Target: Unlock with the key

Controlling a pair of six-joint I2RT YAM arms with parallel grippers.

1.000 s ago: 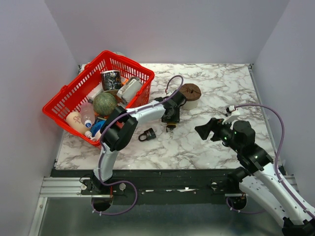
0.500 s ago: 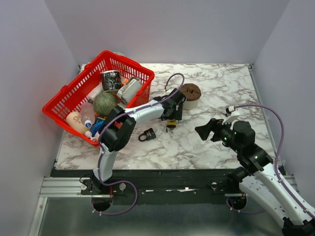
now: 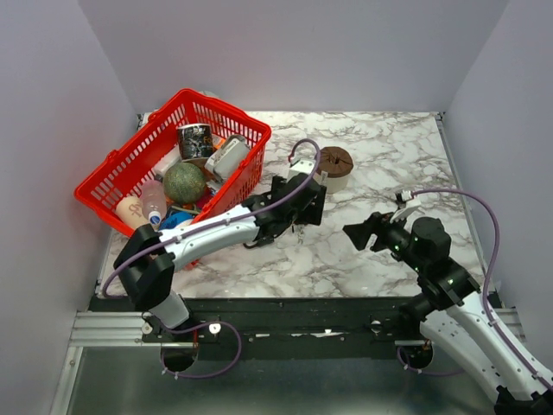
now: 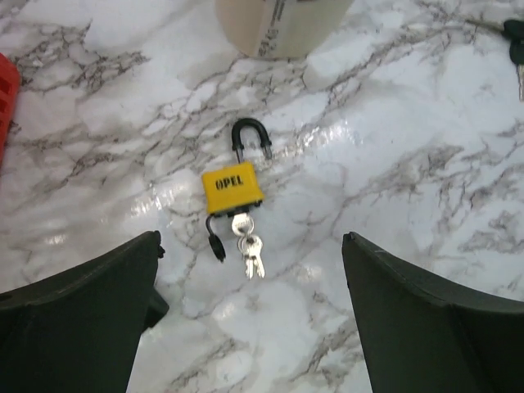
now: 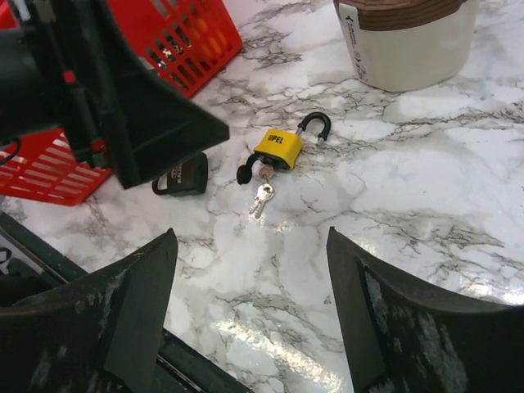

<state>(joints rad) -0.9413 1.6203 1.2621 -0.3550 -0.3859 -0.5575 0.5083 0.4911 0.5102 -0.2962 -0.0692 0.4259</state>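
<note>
Yellow black-shackled padlock (image 4: 233, 187) lies on the marbled table (image 4: 409, 172), small silvery ringed key (image 4: 249, 247) at its base. Both left gripper (image 3: 298, 221) and right gripper (image 5: 250, 237) hover, jaws spread, empty.

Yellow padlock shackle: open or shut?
Looks open: the yellow padlock's shackle shows one bare silvery leg tip outside the body.
</note>
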